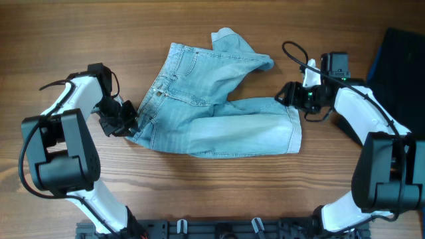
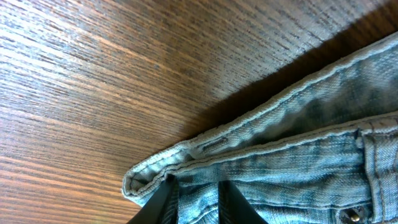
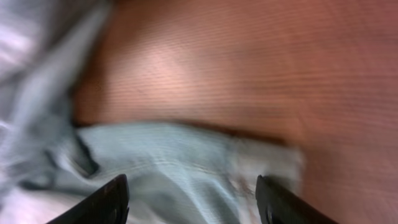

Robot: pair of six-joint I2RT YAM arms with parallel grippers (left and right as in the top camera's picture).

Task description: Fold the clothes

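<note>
Well, the denim shorts [image 1: 212, 106] lie spread in the middle of the wooden surface [image 1: 99, 33], roughly between the two arms. They are pale blue and faded, with the waistband turned toward the left side and the legs running off to the right. One leg lies flat and long, its hem ending at the right. The other is bunched up and flipped toward the far edge, so its opening shows at the top of the heap.

The left arm [image 1: 73, 99] reaches in low from the left, and the left fingers [image 2: 158, 205] sit right at the corner of the waistband. From the left wrist camera the two dark tips stand close together with the stitched denim running in between them, so they look clenched on the edge of the waistband. That corner is lifted a little, with a shadow under it on the wood.

The right arm [image 1: 358, 106] comes in from the right, close to the hem of the flat leg. The right wrist picture is blurred, yet the right fingers [image 3: 106, 202] are plainly spread wide, released, with nothing held. The pale hem of the leg lies on the wood just ahead of them, in the gap between the two tips.

A dark cloth [image 1: 398, 60] rests at the far right edge of the surface, beyond the right arm and well apart from the shorts.
</note>
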